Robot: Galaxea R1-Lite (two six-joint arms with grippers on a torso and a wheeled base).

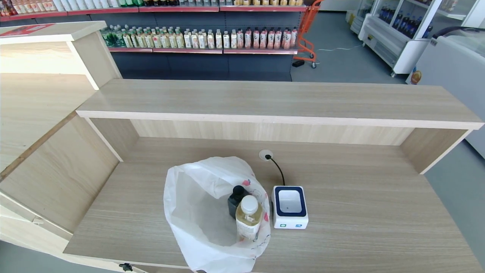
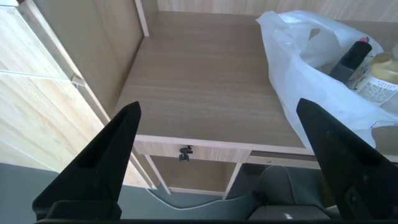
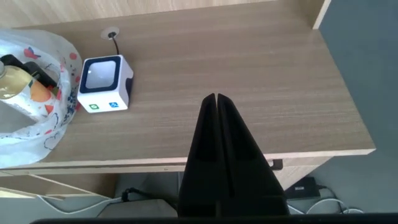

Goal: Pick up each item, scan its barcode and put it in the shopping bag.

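The left gripper [image 2: 217, 104] hangs off the near edge of the worktop [image 1: 360, 212] with its jaws spread wide and nothing between them. The right gripper [image 3: 216, 99] is poised above that same edge, its jaws pressed together and empty.

The shopping bag [image 1: 197, 212] stands well apart from both, on the worktop beyond the left jaws and off to one side of the right ones. In the head view it sits at lower centre, a little left of the middle. It is thin, white, half-clear plastic with small red prints, crumpled, its mouth gaping open.

Two items stand upright inside, touching each other against the bag's right wall. One is a clear bottle [image 1: 249, 220] of pale yellow liquid with a white cap and a paper label. Just behind it is a dark bottle [image 1: 235, 201] with a black cap.

Just beside the bag on its right is the scanner [image 1: 290, 206], a white box with a dark blue frame around its window. A black cable [image 1: 278, 170] runs from it to a round grommet [image 1: 266, 154] farther back.

A raised wooden ledge [image 1: 280, 100] crosses mid-frame. Store shelves of bottled drinks [image 1: 201, 38] line the top.
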